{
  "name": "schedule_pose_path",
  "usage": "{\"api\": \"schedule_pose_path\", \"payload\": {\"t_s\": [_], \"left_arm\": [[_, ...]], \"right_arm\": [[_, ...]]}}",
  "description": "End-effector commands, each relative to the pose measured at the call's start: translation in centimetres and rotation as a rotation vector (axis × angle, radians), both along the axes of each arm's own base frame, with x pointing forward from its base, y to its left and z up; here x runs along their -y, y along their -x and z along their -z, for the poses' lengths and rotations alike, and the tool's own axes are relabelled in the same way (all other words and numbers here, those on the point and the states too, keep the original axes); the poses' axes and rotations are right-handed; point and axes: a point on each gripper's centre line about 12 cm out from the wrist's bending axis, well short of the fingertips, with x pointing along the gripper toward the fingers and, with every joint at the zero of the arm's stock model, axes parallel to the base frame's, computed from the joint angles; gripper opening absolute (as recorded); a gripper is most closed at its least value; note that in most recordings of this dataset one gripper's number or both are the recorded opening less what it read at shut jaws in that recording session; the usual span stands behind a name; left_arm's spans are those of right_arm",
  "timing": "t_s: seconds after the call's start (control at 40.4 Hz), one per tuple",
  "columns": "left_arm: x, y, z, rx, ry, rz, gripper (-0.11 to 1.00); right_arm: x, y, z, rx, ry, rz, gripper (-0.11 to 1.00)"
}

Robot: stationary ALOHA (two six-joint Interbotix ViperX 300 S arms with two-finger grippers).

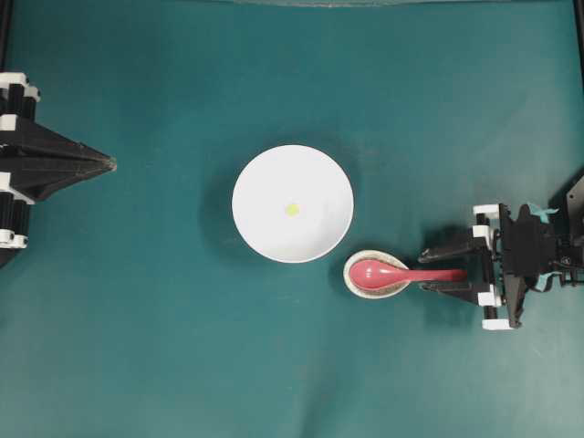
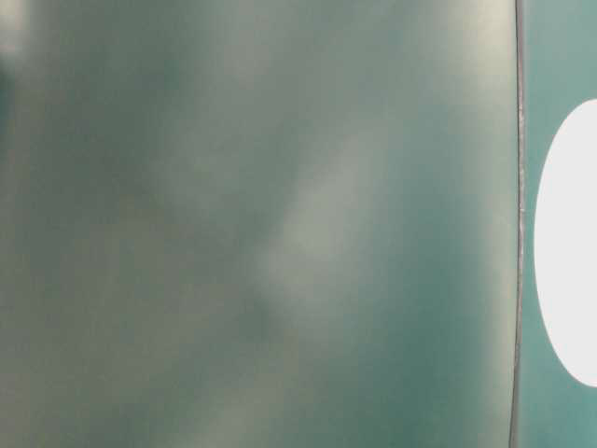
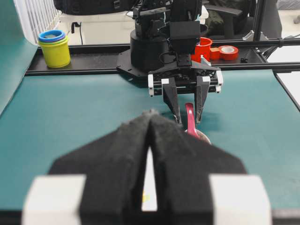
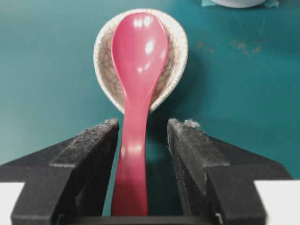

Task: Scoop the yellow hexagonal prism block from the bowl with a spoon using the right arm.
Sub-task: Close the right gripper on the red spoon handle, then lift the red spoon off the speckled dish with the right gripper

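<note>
One teal cloth covers your whole table (image 1: 164, 347), and in the left wrist view a black rail at the top of the frame carries stacked cups (image 3: 54, 47) at upper left and red tape rolls (image 3: 228, 51) at upper right. The spoon (image 1: 401, 273) lies in the speckled spoon rest (image 1: 351, 278), right of centre and low in the overhead frame, its long axis running left-right, bowl end pointing left, handle pointing right. Your right pincer (image 1: 444, 269) stands wide astride the handle, not gripping it. The bowl (image 1: 260, 228) sits mid-frame with the yellow block (image 1: 292, 209) inside. Your left pincer (image 1: 111, 164), at left edge, looks closed.
</note>
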Motion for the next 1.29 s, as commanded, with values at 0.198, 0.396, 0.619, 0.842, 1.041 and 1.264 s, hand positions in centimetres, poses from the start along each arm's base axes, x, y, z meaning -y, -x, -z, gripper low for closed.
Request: {"api": "schedule_pose_path", "payload": {"t_s": [0.198, 0.396, 0.619, 0.842, 1.041, 1.264], "left_arm": [[0.0, -0.2, -1.2, 0.032, -0.005, -0.001, -0.01], [0.0, -0.2, -1.1, 0.031, -0.005, 0.001, -0.01], [0.0, -0.2, -1.1, 0.028, -0.005, 0.001, -0.01], [0.0, -0.2, -1.0, 0.021, -0.005, -0.001, -0.01], [0.0, -0.2, -1.0, 0.023, -0.003, -0.001, -0.01], [0.0, -0.2, -1.1, 0.025, -0.003, -0.001, -0.01]], "right_arm": [[-0.2, -0.2, -0.2, 0.012, 0.012, -0.011, 0.52], [-0.3, -0.3, -0.3, 0.020, 0.016, -0.013, 0.50], [-0.4, -0.5, -0.4, 0.028, 0.014, -0.014, 0.36], [-0.6, -0.9, -0.8, 0.046, 0.004, -0.012, 0.26], [-0.4, -1.3, -2.5, 0.108, -0.027, 0.003, 0.25], [0.1, -1.7, -5.4, 0.170, -0.020, 0.008, 0.25]]}}
